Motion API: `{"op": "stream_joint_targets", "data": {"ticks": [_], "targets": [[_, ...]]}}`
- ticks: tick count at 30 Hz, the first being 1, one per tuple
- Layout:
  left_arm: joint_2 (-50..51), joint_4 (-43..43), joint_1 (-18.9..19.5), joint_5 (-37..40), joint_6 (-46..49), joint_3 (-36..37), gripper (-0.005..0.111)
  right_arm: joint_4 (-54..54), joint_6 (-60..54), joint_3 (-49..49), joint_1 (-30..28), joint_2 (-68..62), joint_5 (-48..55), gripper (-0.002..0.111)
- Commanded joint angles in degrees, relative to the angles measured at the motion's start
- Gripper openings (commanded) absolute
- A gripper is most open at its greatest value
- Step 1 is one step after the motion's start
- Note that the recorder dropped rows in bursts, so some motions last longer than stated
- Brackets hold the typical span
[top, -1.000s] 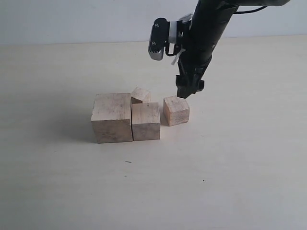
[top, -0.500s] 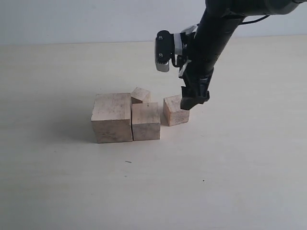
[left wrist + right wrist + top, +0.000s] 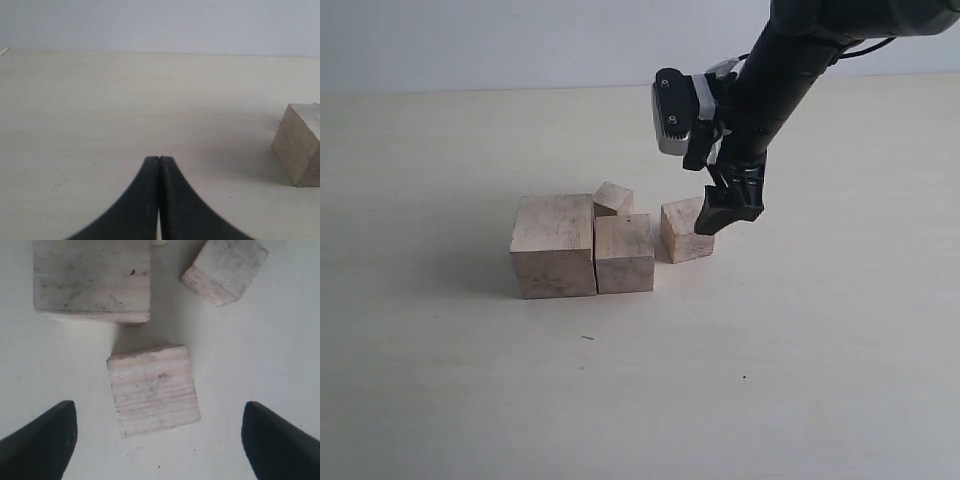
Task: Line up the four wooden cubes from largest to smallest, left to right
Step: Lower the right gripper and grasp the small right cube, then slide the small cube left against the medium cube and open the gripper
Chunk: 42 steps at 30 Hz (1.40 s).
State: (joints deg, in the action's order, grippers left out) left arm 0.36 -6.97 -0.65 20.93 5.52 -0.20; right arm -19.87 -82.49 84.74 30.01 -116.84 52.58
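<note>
The four wooden cubes sit mid-table. The largest (image 3: 553, 245) and second largest (image 3: 624, 252) touch side by side. The smallest (image 3: 613, 198) lies turned just behind them, and the third (image 3: 683, 232) stands apart to their right, slightly askew. My right gripper (image 3: 727, 213) hangs low at that third cube's right side, open and empty. From its wrist the third cube (image 3: 153, 389) lies just ahead of the wide-spread fingers (image 3: 42, 440), with the second largest (image 3: 92, 280) and the smallest (image 3: 224, 267) beyond. My left gripper (image 3: 159, 160) is shut and empty, with one cube (image 3: 300, 145) off to its side.
A pale bare tabletop (image 3: 800, 360) surrounds the cubes, with a light wall (image 3: 470, 40) behind. The right arm (image 3: 780, 70) and its wrist camera (image 3: 672, 115) reach down from the upper right. The left arm is outside the exterior view.
My right gripper has moved right and down, from above the third cube's back corner to low beside its right side. It stays open. The cubes have not moved.
</note>
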Motion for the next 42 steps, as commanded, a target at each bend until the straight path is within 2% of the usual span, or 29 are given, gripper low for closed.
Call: {"op": "stream_joint_targets", "data": {"ticks": [1, 13, 15, 16, 19, 23, 25, 37, 42], "targets": [[-0.4, 0.1, 0.2, -0.7, 0.0, 0.2, 0.000, -1.2, -1.9, -0.3, -0.1, -1.4, -1.1, 0.084], [-0.4, 0.1, 0.2, -0.7, 0.0, 0.2, 0.000, -2.6, -1.9, -0.3, -0.1, -5.2, -3.4, 0.083], [-0.4, 0.1, 0.2, -0.7, 0.0, 0.2, 0.000, -2.6, -1.9, -0.3, -0.1, -5.2, -3.4, 0.071], [-0.4, 0.1, 0.2, -0.7, 0.0, 0.2, 0.000, -2.6, -1.9, -0.3, -0.1, -5.2, -3.0, 0.058], [-0.4, 0.1, 0.2, -0.7, 0.0, 0.2, 0.000, -2.2, -1.8, -0.3, -0.1, -5.2, -0.9, 0.034], [-0.4, 0.1, 0.2, -0.7, 0.0, 0.2, 0.000, -2.0, 1.1, -0.3, 0.0, -5.2, -0.7, 0.008], [-0.4, 0.1, 0.2, -0.7, 0.0, 0.2, 0.000, -2.0, 4.6, -0.3, 0.0, -5.1, -0.6, 0.000], [-0.4, 0.1, 0.2, -0.7, 0.0, 0.2, 0.000, -1.3, 9.3, -0.3, 2.1, -5.1, 3.4, 0.000], [-0.4, 0.1, 0.2, -0.7, 0.0, 0.2, 0.000, 7.1, 19.1, -0.3, 5.4, -5.1, 0.4, 0.000]]}}
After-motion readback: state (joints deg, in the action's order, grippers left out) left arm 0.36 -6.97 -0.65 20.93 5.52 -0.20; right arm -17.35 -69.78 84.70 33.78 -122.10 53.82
